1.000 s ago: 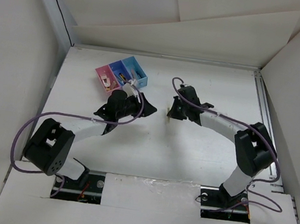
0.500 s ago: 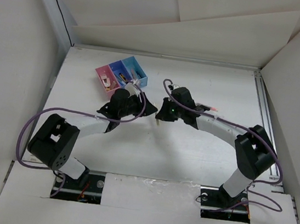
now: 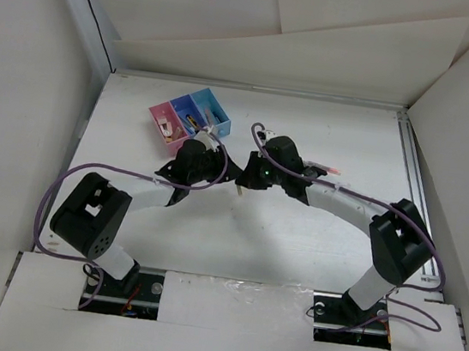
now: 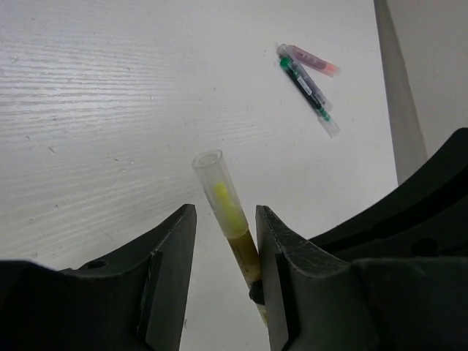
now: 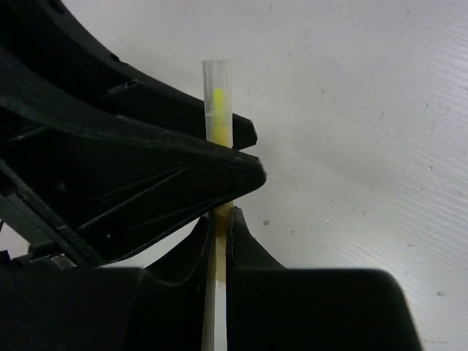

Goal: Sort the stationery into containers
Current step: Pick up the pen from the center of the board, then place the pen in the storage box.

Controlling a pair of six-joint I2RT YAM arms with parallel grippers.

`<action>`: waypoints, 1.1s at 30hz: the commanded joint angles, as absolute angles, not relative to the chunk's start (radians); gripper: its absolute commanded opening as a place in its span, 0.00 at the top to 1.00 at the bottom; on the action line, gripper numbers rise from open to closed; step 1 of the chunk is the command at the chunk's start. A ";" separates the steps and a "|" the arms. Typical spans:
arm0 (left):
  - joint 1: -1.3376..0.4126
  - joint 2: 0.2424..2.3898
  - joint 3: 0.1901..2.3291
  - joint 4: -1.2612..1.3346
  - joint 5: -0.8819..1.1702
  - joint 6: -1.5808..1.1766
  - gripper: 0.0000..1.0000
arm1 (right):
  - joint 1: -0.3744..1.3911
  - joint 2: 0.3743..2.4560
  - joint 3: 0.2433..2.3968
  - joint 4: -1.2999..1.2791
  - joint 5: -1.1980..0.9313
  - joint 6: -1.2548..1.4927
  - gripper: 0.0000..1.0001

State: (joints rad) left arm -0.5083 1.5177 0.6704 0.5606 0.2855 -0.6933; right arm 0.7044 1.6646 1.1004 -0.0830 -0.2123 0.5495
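A thin yellow pen (image 5: 218, 110) is being clamped low on its barrel by the right gripper (image 5: 221, 228). That gripper's fingers are being pressed tight against the pen, and the clear capped end is being pointed away from the wrist. The same pen is being straddled by the left gripper (image 4: 223, 219). Its fingers are being kept narrowly apart, the pen is being leaned against one of them, and a gap is being left at the other, so nothing is being gripped there.

Both grippers are being held tip to tip over the middle of the table (image 3: 313, 238). The containers are being shown just beyond them at the far left, joined in a row: the pink bin (image 3: 154, 114), the dark blue bin (image 3: 177, 103) and the light blue bin (image 3: 222, 125). A pink-red pen (image 4: 313, 60) and a greenish pen (image 4: 307, 86) are being shown lying on the table to the right, touching at one end.
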 commanded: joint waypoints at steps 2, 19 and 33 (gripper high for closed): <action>-0.506 1.522 0.698 0.620 0.295 -0.704 0.67 | 0.723 1.629 1.108 0.001 -0.251 0.546 1.00; -0.474 1.560 0.894 0.515 0.164 -0.733 1.00 | 0.661 1.464 1.005 -0.003 -0.218 0.537 0.57; -0.189 1.868 1.376 0.364 0.045 -0.749 0.95 | 0.517 1.282 0.859 -0.054 -0.055 0.557 0.57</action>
State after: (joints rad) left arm -0.2001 1.8458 1.2766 0.4118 0.0860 -0.7605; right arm 0.5293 1.3079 0.8642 -0.0654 -0.0734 0.5491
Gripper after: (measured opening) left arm 0.120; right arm 0.436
